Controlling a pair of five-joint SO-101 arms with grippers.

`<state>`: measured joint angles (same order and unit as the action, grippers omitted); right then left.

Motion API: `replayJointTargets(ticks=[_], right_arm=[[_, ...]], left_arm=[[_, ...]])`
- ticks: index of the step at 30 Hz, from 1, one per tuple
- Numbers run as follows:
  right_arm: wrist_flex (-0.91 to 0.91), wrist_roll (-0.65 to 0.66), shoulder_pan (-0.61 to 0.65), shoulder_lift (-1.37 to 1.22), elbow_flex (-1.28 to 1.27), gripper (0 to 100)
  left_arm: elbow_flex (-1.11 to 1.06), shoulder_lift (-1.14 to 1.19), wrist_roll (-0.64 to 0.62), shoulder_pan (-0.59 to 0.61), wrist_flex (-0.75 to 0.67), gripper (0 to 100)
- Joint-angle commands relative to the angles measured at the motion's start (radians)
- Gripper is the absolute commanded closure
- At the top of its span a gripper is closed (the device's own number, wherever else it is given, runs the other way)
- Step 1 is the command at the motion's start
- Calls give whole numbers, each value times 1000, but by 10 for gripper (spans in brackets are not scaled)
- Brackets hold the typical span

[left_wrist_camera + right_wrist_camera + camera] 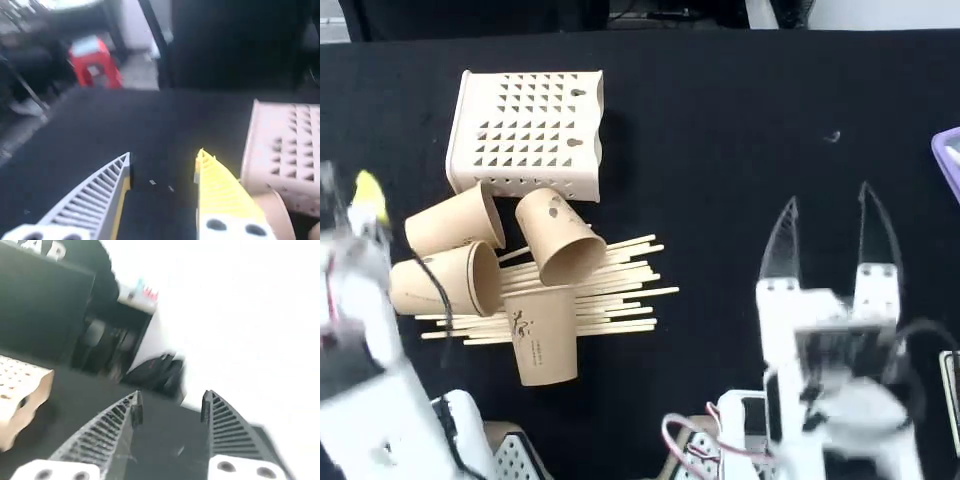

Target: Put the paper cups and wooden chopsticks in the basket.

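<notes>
Several brown paper cups lie tipped over on the black table, one point(455, 222) by the basket's near corner, one point(560, 240) beside it, one point(445, 282) at the left and one point(542, 335) nearest the arms. They rest on a loose pile of wooden chopsticks point(605, 290). The white perforated basket point(525, 135) point(285, 150) point(20, 385) sits just behind them. My left gripper point(348, 200) point(162, 160) is open and empty at the table's left edge, left of the cups. My right gripper point(828, 225) point(171, 400) is open and empty, well to the right of the pile.
A purple object point(948, 160) pokes in at the right edge. Bare black table lies between the chopsticks and the right gripper. Beyond the table's far edge stand a red stool point(95, 62) and dark furniture.
</notes>
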<state>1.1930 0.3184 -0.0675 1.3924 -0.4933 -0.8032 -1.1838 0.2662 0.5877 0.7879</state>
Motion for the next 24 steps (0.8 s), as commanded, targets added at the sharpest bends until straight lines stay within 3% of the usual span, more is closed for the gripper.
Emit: replayJointTargets(ticks=[1, 6, 12, 18, 24], right_arm=[[57, -83, 12, -268, 93, 801], [-8, -97, 12, -512, -25, 803], [-170, -89, 12, -568, -222, 804], [-258, -87, 12, -516, -363, 804], [-339, -87, 12, -489, -464, 804]], left_arm=[[348, 551, 8, -82, 3, 786], [785, 1059, -6, -170, 155, 791], [1379, 1528, -146, -213, 358, 787], [1880, 1886, -155, -228, 611, 787], [2330, 2097, -161, -243, 815, 789]])
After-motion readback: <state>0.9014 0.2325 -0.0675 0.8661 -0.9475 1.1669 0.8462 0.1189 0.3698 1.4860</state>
